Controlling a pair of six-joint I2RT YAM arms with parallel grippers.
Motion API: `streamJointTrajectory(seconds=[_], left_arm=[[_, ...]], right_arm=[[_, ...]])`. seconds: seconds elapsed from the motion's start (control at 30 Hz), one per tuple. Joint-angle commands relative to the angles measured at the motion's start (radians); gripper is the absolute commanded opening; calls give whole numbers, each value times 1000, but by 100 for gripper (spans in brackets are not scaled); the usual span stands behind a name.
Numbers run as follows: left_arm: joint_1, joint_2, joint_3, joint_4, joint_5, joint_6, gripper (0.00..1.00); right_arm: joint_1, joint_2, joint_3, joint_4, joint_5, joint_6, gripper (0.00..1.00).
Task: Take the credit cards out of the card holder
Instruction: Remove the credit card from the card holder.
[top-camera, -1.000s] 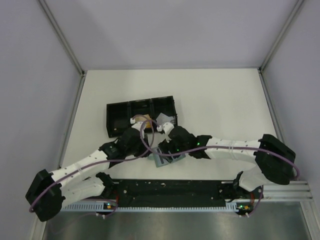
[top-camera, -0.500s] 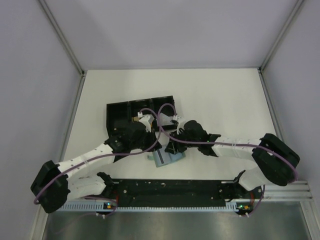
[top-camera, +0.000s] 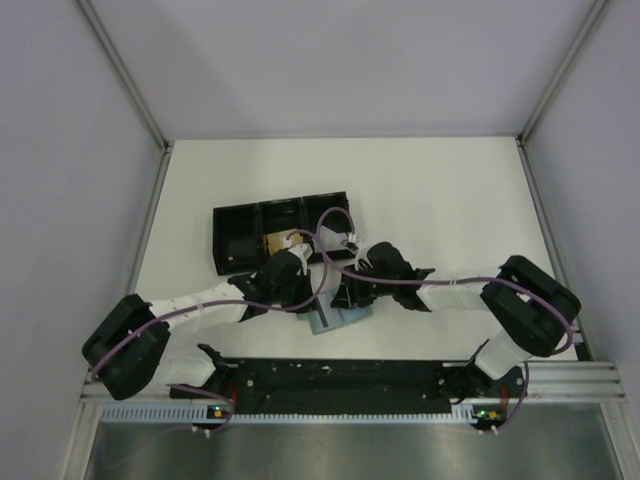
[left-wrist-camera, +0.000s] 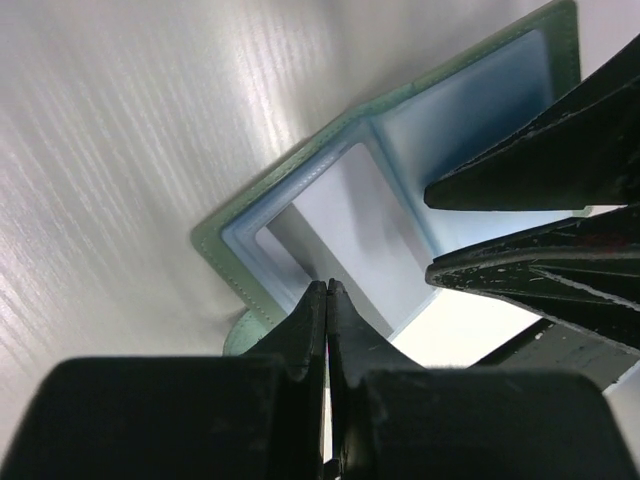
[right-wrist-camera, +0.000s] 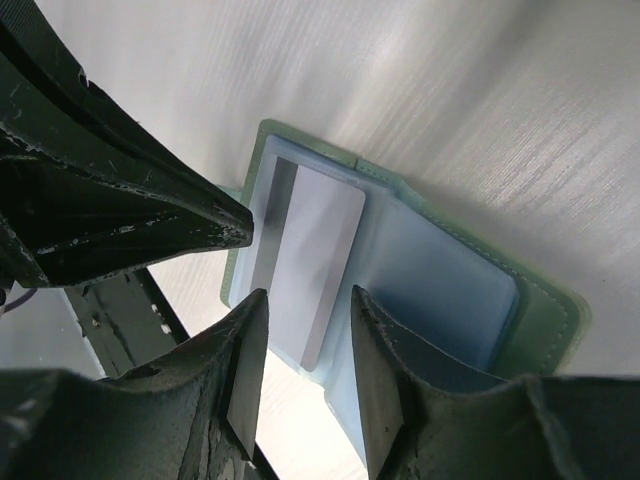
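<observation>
The card holder (left-wrist-camera: 300, 190) lies open on the table, pale blue inside with a green edge; it also shows in the top view (top-camera: 342, 321) and the right wrist view (right-wrist-camera: 450, 280). A silvery-grey credit card (right-wrist-camera: 318, 250) sticks partly out of one panel, also seen in the left wrist view (left-wrist-camera: 350, 225). My right gripper (right-wrist-camera: 310, 292) is open, its fingers on either side of the card's end, and sits above the holder (top-camera: 341, 302). My left gripper (left-wrist-camera: 327, 286) is shut, its tips at the holder's near edge by the card (top-camera: 316, 303). A tan card (top-camera: 272, 243) lies in the black tray.
A long black three-compartment tray (top-camera: 235, 235) stands just behind the arms' wrists. Purple cables loop over its right end (top-camera: 330, 225). A black rail (top-camera: 340, 375) runs along the near table edge. Grey walls close in the table at left, right and back.
My left gripper has come down to the holder, and the tan card still lies in the tray. My right gripper has moved down over the holder.
</observation>
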Motion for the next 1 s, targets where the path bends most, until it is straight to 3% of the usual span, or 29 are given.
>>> streamJointTrajectory(seconds=[0.0, 0.27, 0.77, 0.97], left_arm=[[-2, 15, -21, 22, -28, 23, 0], [-4, 60, -29, 34, -2, 25, 0], [-4, 80, -38, 16, -17, 33, 0], [-4, 81, -33, 0, -26, 37, 0]], right_arm=[[-14, 49, 4, 65, -40, 23, 38], [-14, 92, 18, 71, -68, 40, 34], [-76, 101, -76, 341, -242, 147, 0], [-102, 116, -97, 373, -259, 158, 0]])
